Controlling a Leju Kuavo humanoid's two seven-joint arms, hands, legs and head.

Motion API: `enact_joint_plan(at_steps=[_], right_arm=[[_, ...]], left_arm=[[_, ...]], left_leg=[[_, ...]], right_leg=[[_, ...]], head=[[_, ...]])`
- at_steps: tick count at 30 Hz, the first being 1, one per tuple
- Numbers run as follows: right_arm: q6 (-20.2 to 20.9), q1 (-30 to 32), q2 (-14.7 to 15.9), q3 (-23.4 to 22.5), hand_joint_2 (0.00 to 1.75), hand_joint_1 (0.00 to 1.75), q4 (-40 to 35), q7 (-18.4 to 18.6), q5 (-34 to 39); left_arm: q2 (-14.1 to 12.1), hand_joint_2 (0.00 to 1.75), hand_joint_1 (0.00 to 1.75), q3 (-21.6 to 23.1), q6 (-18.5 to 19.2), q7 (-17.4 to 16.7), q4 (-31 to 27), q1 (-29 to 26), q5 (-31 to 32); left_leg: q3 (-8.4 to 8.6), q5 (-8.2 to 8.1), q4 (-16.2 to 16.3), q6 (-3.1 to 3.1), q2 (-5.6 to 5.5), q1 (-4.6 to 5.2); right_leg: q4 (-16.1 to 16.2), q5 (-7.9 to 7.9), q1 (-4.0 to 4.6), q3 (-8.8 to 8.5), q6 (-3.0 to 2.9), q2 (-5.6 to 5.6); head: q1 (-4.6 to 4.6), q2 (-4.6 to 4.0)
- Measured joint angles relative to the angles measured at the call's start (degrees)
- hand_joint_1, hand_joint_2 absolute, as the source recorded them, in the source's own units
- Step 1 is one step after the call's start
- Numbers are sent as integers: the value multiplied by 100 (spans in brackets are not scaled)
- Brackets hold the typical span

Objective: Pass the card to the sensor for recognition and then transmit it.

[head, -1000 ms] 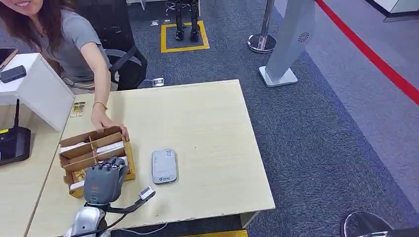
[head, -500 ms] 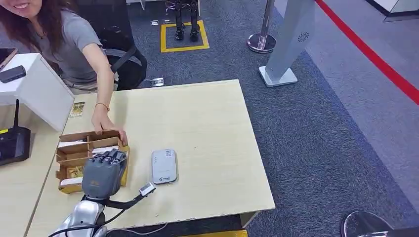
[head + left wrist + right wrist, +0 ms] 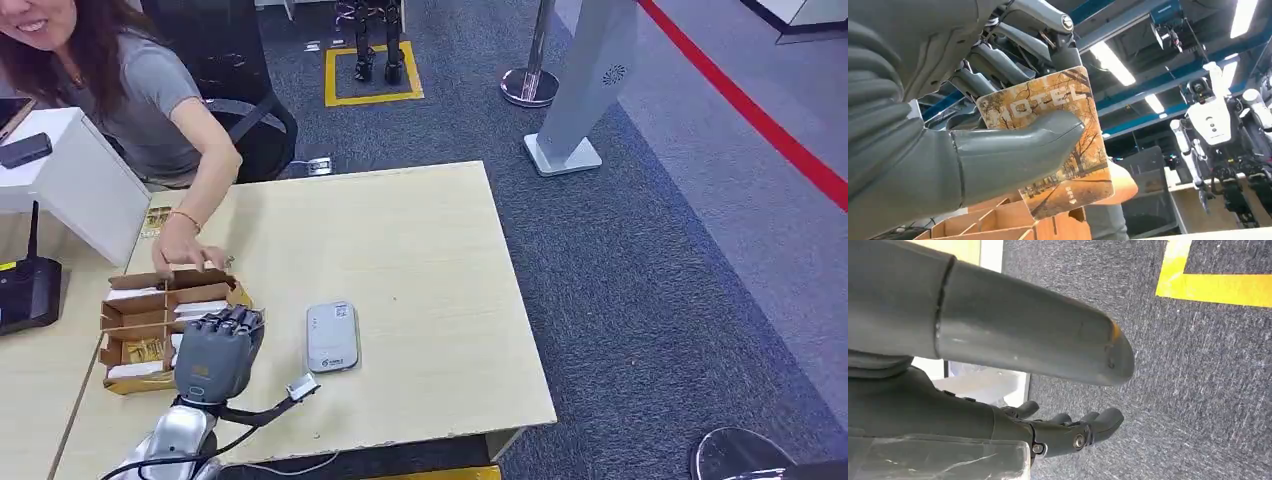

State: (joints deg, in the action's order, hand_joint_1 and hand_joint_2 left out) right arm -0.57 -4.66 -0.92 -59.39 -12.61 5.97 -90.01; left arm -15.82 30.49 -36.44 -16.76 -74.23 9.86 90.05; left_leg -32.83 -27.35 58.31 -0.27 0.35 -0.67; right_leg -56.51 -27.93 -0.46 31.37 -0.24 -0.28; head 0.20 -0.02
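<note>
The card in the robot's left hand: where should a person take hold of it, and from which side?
Take the card by its free end, the one with small white print, beyond the thumb. The left hand pinches the rest between thumb and fingers, so come from opposite the wrist and pinch both flat faces.

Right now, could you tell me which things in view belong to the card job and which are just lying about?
Belonging to the job:
- hotel card, held in the left hand
- grey card sensor on the table
- divided wooden card box, which a person's hand touches

Just lying about:
- black router
- stanchion base
- right hand, hanging over the carpet
</note>
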Motion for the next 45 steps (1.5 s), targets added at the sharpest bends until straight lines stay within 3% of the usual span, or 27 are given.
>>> enact_joint_plan(at_steps=[8,24,36,41,45], right_arm=[[2,-1,2,35,0,0,0,50,0],[17,-11,4,179,0,0,2,48,0],[37,-35,4,278,0,0,24,44,0],[39,-38,4,286,0,0,31,50,0],[83,-52,4,324,0,0,35,50,0]], left_arm=[[68,175,175,0,0,216,72,13,0],[142,175,175,300,0,168,229,344,0],[278,175,175,457,0,358,350,557,0],[380,175,175,461,0,597,415,561,-11],[538,175,175,391,0,1095,573,563,-66]], left_leg=[[0,0,0,0,0,0],[0,0,0,0,0,1],[0,0,1,0,0,0],[-1,0,1,0,0,1],[-2,0,1,0,0,1]], right_leg=[[0,0,0,0,0,0],[0,0,0,0,0,-1],[0,0,0,0,0,0],[0,0,0,0,0,0],[0,0,-1,-1,0,-1]], head=[[-2,0],[-2,-2],[-2,0],[-2,0],[-2,0]])
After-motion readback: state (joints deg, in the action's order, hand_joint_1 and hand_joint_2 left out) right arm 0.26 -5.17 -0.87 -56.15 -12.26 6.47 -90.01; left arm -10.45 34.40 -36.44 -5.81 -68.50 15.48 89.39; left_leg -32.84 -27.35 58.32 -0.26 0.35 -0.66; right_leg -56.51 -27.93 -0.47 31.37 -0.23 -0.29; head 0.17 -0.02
